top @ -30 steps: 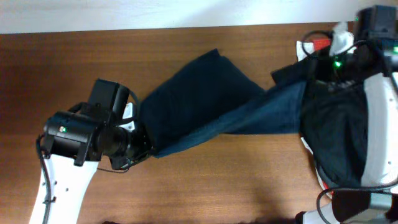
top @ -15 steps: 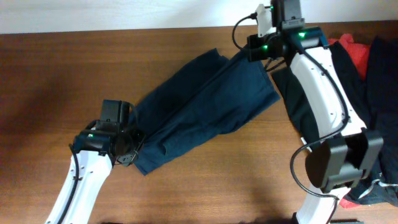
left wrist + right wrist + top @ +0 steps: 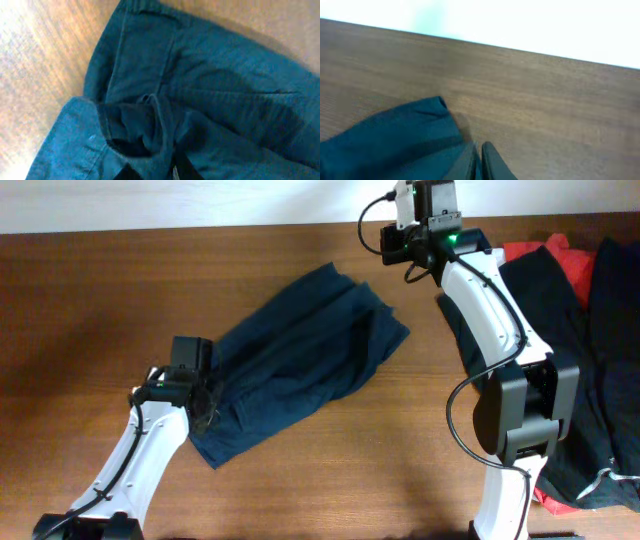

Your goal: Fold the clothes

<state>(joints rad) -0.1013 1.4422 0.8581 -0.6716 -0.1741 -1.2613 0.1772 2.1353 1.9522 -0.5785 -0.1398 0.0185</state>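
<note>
The dark navy shorts (image 3: pixel 300 360) lie spread diagonally on the wooden table (image 3: pixel 80 300). My left gripper (image 3: pixel 205 402) is at their lower-left end, shut on a bunched fold of the denim (image 3: pixel 157 125); its fingers (image 3: pixel 157 169) show at the bottom of the left wrist view. My right gripper (image 3: pixel 392 250) is near the table's back edge, just beyond the shorts' upper-right corner. In the right wrist view its fingers (image 3: pixel 480 150) are pressed together, with the shorts' edge (image 3: pixel 395 135) lying beside them on the left. I see no cloth between them.
A pile of other clothes lies at the right end of the table: black garments (image 3: pixel 520 310), a red one (image 3: pixel 560 255), and a bit of white (image 3: pixel 600 480) at the lower right. A white wall (image 3: pixel 200 200) runs behind the table.
The right gripper no longer holds the shorts stretched; it has moved up and left to the back edge. The shorts have settled and shifted left and down, bunched shorter. The left gripper stays on them.
</note>
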